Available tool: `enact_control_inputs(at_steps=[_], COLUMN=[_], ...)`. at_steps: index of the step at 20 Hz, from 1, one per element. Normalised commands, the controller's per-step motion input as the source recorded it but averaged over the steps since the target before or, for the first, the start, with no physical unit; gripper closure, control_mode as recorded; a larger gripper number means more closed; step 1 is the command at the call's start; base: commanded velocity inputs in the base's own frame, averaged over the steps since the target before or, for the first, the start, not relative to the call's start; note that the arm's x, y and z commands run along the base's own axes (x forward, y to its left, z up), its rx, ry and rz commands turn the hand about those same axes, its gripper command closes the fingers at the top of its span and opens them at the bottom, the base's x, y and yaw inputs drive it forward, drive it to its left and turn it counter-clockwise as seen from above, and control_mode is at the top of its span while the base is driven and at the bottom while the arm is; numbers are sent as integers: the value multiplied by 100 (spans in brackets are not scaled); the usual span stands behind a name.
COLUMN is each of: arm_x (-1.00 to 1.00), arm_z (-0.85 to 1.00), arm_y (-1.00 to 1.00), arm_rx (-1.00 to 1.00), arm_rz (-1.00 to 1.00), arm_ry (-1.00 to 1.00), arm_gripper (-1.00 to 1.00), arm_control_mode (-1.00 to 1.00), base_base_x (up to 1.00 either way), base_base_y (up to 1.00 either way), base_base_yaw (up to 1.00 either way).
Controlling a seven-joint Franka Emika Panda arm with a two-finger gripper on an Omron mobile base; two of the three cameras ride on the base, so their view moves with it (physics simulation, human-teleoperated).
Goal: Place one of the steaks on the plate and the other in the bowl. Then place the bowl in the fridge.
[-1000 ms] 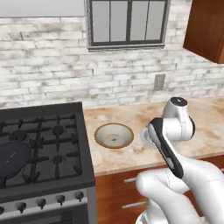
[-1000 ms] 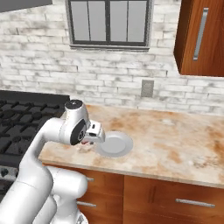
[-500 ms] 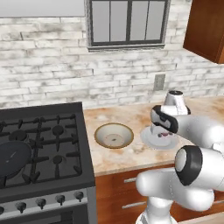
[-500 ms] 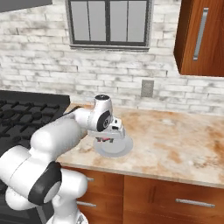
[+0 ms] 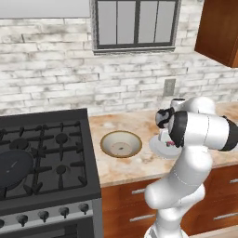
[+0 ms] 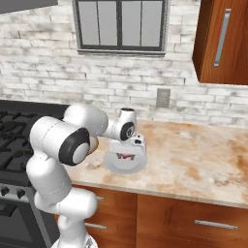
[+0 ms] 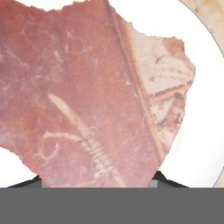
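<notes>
Steak [image 7: 83,87]: held between the fingers just above the whitish plate [image 6: 127,164], looking deep red with a paler fatty edge in the hand view, and showing as a small red patch [image 6: 126,156] in the right base view.
Plate: sitting on the marbled worktop [image 6: 193,155], just right of the bowl.
Bowl [image 5: 121,144]: sitting on the worktop between the stove [image 5: 42,153] and the plate.
Fingers [image 6: 127,154]: hovering low over the plate with the steak between them, gripping it.
Arm: bending over the worktop from the front.
</notes>
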Motion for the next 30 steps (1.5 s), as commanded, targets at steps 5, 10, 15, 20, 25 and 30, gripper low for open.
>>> enact_control_inputs(at_steps=[5,10,15,20,25,30], arm_x=[0,2,0,-23,-46,-55], arm_z=[-42,-13,0,7,82,83], arm_y=[0,0,0,0,17,64], arm_rx=[0,0,0,0,0,1], arm_rz=[4,1,0,0,0,-6], arm_ry=[0,0,0,0,0,1], arm_gripper=[100,-100,-100,-100,-100,-100], arm_control_mode=[-100,-100,-100,-100,-100,-100], base_base_x=[0,0,0,0,0,0], base_base_y=[0,0,0,0,0,0], base_base_yaw=[0,0,0,0,0,0])
